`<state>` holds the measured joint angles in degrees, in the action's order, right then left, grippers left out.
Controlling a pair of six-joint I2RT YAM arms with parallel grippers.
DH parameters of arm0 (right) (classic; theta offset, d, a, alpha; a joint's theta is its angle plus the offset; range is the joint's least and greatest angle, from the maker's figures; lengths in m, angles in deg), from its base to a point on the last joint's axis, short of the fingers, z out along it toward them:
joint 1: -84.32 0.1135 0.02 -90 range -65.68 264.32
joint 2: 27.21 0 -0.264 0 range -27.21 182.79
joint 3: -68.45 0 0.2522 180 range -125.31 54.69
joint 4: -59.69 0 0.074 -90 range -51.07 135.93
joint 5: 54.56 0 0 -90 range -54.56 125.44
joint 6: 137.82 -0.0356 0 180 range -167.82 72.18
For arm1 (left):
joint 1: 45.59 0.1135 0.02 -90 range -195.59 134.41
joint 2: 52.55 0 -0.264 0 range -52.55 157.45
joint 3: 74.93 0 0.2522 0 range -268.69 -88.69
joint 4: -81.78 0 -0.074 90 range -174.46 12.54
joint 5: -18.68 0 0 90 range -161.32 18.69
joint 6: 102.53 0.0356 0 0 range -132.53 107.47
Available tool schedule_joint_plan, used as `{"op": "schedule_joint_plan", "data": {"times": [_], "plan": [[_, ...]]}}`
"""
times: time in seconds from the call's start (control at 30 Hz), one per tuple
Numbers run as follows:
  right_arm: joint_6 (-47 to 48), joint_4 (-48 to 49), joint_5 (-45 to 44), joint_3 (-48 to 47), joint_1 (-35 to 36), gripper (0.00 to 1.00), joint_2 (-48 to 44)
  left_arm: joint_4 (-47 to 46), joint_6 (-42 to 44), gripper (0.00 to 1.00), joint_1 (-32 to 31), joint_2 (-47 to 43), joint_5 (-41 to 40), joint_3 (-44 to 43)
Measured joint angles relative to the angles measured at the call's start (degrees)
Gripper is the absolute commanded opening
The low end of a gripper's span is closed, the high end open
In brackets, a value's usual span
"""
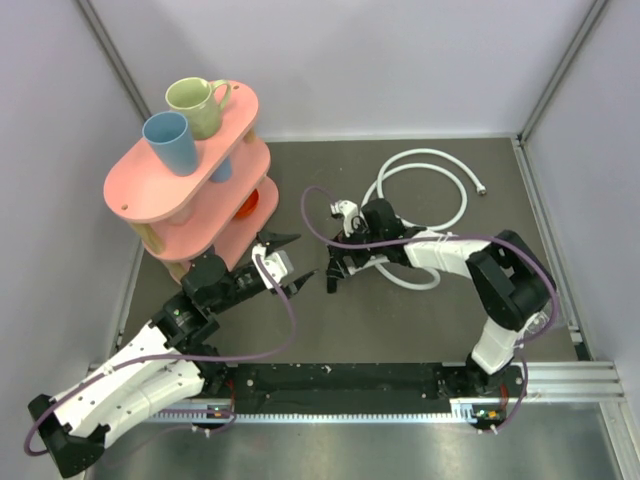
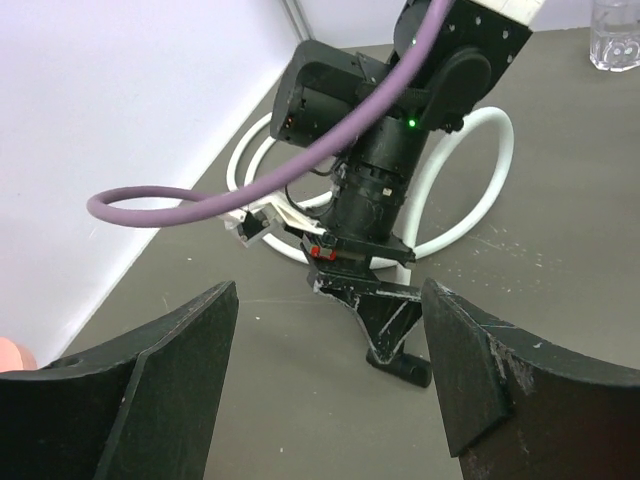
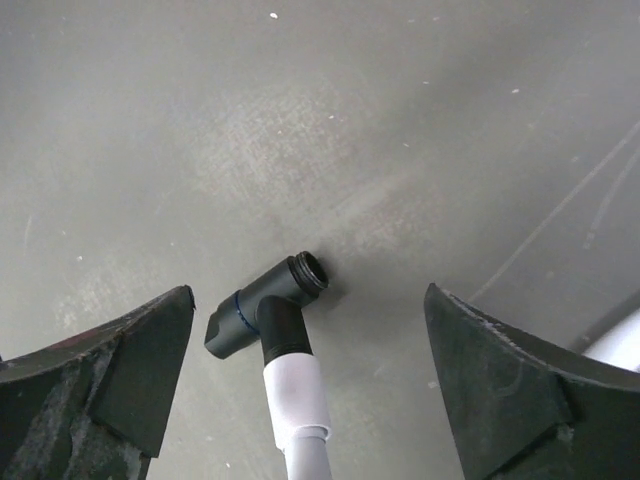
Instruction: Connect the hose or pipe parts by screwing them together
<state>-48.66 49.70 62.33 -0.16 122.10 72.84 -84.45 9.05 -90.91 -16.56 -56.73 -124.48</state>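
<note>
The black T-shaped connector point(image 3: 262, 305) lies on the dark mat, with the white hose point(image 3: 295, 395) joined to its stem. My right gripper point(image 3: 308, 295) hovers just above it, open, a finger on each side and neither touching. From above, the right gripper point(image 1: 338, 268) points left at mid-table and the rest of the hose point(image 1: 430, 153) coils behind it, ending in a silvery fitting point(image 1: 482, 188). My left gripper point(image 1: 300, 260) is open and holds nothing, close to the right one and facing it. In the left wrist view the connector point(image 2: 410, 370) shows beneath a right finger.
A pink tiered shelf point(image 1: 130, 190) stands at the back left, carrying a blue mug point(image 1: 170, 142) and a green mug point(image 1: 195, 105). A clear glass point(image 2: 618, 35) sits far off in the left wrist view. Grey walls enclose the mat on three sides.
</note>
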Motion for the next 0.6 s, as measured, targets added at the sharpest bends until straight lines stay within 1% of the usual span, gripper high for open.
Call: {"op": "schedule_joint_plan", "data": {"times": [0.1, 0.2, 0.3, 0.43, 0.6], "plan": [[0.5, -4.7, -2.6, -1.6, -0.3, 0.99, -2.1, 0.0, -0.2, 0.80, 0.0, 0.0, 0.0, 0.0], [1.6, -10.4, -6.6, -3.8, -0.8, 0.99, -7.0, -0.2, -0.8, 0.81, 0.0, -0.3, 0.0, 0.0], [2.8, -14.1, -10.5, -6.0, -1.1, 0.99, -14.6, -0.8, -2.1, 0.99, 0.0, -0.7, 0.0, 0.0], [2.8, -16.5, -15.4, -6.8, -1.2, 0.99, -28.1, -1.0, -5.6, 0.99, 0.0, -0.9, -0.5, -1.7], [0.6, -19.1, -20.3, -6.8, -1.2, 0.99, -43.8, -0.8, -12.0, 0.99, 0.0, -0.3, -2.8, -6.6]]}}
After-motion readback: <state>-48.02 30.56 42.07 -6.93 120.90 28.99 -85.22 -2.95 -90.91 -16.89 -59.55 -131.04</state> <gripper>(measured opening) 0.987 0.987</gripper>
